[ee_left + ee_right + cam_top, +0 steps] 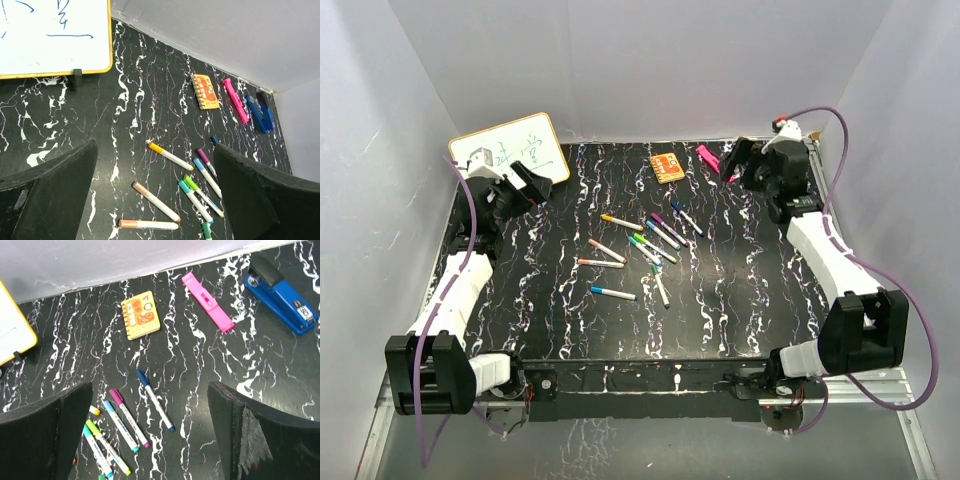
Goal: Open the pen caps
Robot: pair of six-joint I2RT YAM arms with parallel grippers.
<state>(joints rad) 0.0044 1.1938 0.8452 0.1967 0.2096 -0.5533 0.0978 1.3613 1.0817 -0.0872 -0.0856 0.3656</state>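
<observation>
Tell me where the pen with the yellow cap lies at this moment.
In the top view, the yellow-capped pen lies near the middle of the table, at the far left edge of the pen cluster, just beyond an orange-capped pen.

A robot lab test cell: plain white walls (640, 60) box in a black marbled table (740, 300) (whiteboard (515, 148) in its far corner), left arm (455, 290) and right arm (825, 250) bolted at its near edge.
</observation>
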